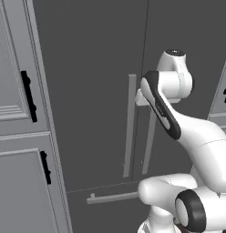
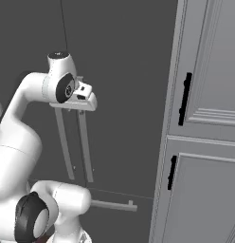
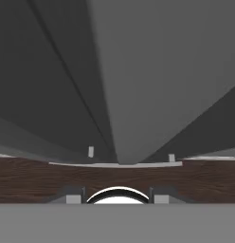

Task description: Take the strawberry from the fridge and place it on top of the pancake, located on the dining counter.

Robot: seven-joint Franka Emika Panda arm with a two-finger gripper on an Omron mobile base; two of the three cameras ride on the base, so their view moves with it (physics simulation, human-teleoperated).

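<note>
Two base views flanking the arm, both close on the fridge [image 1: 96, 91] doors; hand view looking down along its handle.

Wood floor under the fridge

A dark brown wood-plank floor [image 3: 39, 180] runs across the hand view. The dark grey fridge [image 3: 162, 71] stands directly on it, the pale bar handle of its bottom drawer standing out in front.

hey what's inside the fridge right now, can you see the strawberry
No. Both doors of the fridge are shut, so its inside is covered. The end effector is at the right door's bar handle, its fingers open.
</note>
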